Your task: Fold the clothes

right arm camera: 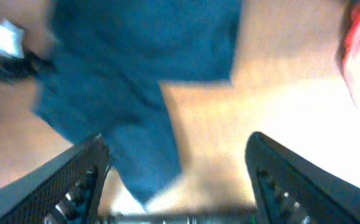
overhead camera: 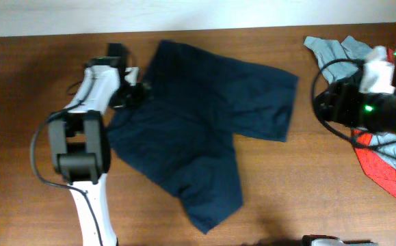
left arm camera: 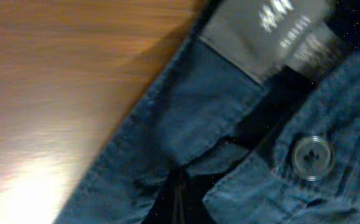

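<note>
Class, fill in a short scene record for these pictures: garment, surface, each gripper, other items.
garment: navy shorts, spread flat, unfolded
surface: wooden table
left gripper: at the waistband, jaws shut
right gripper: open, empty, away from the shorts
waistband details: button and label showing
other items: grey and red garments, right edge

Open table (overhead camera: 307,171) between shorts (overhead camera: 198,130) and garments (overhead camera: 382,171)

Blurred shorts (right arm camera: 136,62) ahead — right gripper (right arm camera: 176,142) spread wide.
</note>
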### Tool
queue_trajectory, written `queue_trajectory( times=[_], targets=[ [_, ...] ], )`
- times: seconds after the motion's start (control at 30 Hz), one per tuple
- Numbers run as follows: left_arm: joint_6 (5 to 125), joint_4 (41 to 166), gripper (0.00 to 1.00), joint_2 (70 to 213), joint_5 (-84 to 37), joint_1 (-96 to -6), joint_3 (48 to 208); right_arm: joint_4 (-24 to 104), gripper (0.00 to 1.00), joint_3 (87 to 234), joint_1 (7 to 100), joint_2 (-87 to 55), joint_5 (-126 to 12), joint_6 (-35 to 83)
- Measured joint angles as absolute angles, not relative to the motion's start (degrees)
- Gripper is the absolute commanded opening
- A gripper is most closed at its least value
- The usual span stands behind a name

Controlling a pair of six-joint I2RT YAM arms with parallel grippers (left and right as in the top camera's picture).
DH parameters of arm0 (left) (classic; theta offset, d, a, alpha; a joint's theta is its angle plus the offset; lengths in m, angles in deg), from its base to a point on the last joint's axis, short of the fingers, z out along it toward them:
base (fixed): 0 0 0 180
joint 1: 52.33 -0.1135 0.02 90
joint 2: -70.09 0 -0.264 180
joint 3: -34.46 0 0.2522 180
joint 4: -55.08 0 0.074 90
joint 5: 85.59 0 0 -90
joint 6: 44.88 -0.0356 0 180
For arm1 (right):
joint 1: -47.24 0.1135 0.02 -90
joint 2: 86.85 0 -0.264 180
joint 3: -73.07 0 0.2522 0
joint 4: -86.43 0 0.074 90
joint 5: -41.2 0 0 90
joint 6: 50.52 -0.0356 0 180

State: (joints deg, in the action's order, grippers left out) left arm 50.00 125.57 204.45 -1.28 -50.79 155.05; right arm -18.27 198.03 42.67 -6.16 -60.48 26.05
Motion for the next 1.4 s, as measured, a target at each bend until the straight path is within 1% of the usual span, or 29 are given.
queue_trajectory(
  times=[0.1, 0.17, 0.23, 0.27, 0.3, 0.5, 0.6, 0.63, 0.67, 0.7, 0.73, 0.77, 0.8, 0.83, 0.87, 0.93, 0.97, 1.03, 1.07, 1.1, 1.13, 1.17, 1.23, 1.27, 1.33, 1.37, 1.4],
  targets=[
    [52.32, 127.41, 0.00, 204.45, -0.62, -57.02, 155.11, -15.16, 0.73, 190.40, 46.14, 0.66, -60.48, 26.91],
    [52.91, 128.02, 0.01, 204.45, -0.03, -58.59, 155.13, -12.85, 0.73, 186.84, 47.93, 3.41, -60.53, 27.58],
    [53.22, 128.35, 0.01, 204.45, 0.40, -58.88, 155.18, -7.06, 0.74, 180.61, 51.21, 6.56, -61.97, 29.03],
    [53.35, 128.46, 0.01, 204.45, 0.84, -58.75, 155.22, -1.26, 0.74, 176.26, 53.77, 8.63, -64.55, 30.56],
    [53.46, 128.52, 0.00, 204.45, 1.21, -58.57, 155.27, 1.95, 0.74, 172.98, 56.11, 10.69, -67.02, 31.67],
    [53.78, 129.14, 0.01, 204.45, 1.26, -58.55, 155.33, 15.30, 0.74, 162.33, 64.74, 19.56, -78.89, 33.53],
    [53.78, 129.27, 0.00, 204.45, 1.26, -58.55, 155.33, 24.59, 0.72, 158.36, 68.22, 22.64, -84.07, 33.07],
    [53.78, 129.27, 0.01, 204.45, 1.26, -58.55, 155.33, 28.75, 0.68, 157.24, 69.11, 23.08, -84.99, 32.37],
    [53.78, 129.31, 0.00, 204.45, 1.26, -58.55, 155.33, 33.36, 0.61, 156.04, 70.18, 23.54, -85.86, 31.19],
    [53.78, 129.29, 0.00, 204.45, 1.23, -58.55, 155.33, 36.02, 0.45, 155.19, 71.01, 23.69, -86.38, 30.10],
    [53.78, 129.31, 0.01, 204.45, 1.26, -58.55, 155.33, 37.27, 0.36, 154.92, 71.45, 23.74, -86.56, 29.66],
    [53.78, 129.31, 0.01, 204.45, 1.26, -58.55, 155.33, 39.72, 0.21, 154.51, 72.26, 23.80, -86.93, 28.30],
    [53.78, 129.31, 0.00, 204.45, 1.26, -58.55, 155.33, 40.13, 0.18, 154.51, 72.54, 23.80, -87.17, 27.43],
    [53.78, 129.31, 0.00, 204.45, 1.26, -58.55, 155.33, 40.29, 0.06, 154.53, 72.70, 23.80, -87.37, 27.10],
    [53.78, 129.31, 0.01, 204.45, 1.26, -58.55, 155.33, 40.02, 0.04, 154.64, 72.83, 23.80, -87.52, 26.53],
    [53.78, 129.31, 0.01, 204.45, 1.26, -58.55, 155.33, 36.68, 0.04, 155.80, 72.76, 23.78, -86.54, 25.83],
    [53.78, 129.31, 0.00, 204.45, 1.26, -58.55, 155.33, 32.55, 0.04, 157.83, 72.68, 23.67, -84.24, 25.68],
    [53.78, 129.42, 0.01, 204.45, 1.26, -58.55, 155.33, 25.07, 0.04, 162.92, 72.63, 23.12, -79.48, 26.23],
    [53.78, 129.48, 0.01, 204.45, 1.26, -58.55, 155.33, 20.27, 0.04, 168.08, 72.92, 22.75, -75.98, 26.93],
    [53.78, 129.51, 0.01, 204.45, 1.26, -58.53, 155.33, 18.82, 0.04, 171.64, 73.00, 22.29, -73.95, 27.61],
    [53.78, 129.51, 0.00, 204.45, 1.28, -58.51, 155.33, 17.03, 0.22, 175.60, 73.31, 21.97, -72.20, 28.30],
    [53.78, 129.51, 0.01, 204.45, 1.28, -58.51, 155.33, 17.16, 0.26, 181.92, 74.53, 20.22, -69.45, 29.64],
    [53.81, 129.51, 0.00, 204.45, 1.28, -58.51, 155.33, 18.87, 0.48, 183.60, 76.76, 18.93, -67.85, 30.47],
    [53.78, 129.51, 0.01, 204.45, 1.28, -58.51, 155.33, 18.95, 0.54, 183.86, 77.90, 18.97, -67.50, 30.97],
    [53.78, 129.51, 0.01, 204.45, 1.28, -58.51, 155.33, 17.49, 0.63, 183.86, 80.46, 19.56, -66.73, 31.21],
    [53.78, 129.51, 0.00, 204.45, 1.28, -58.51, 155.33, 16.33, 0.69, 183.86, 81.37, 20.04, -65.77, 30.97],
    [53.78, 129.51, 0.00, 204.45, 1.28, -58.51, 155.33, 14.43, 0.72, 183.84, 82.53, 20.79, -63.78, 30.99]
  ],
)
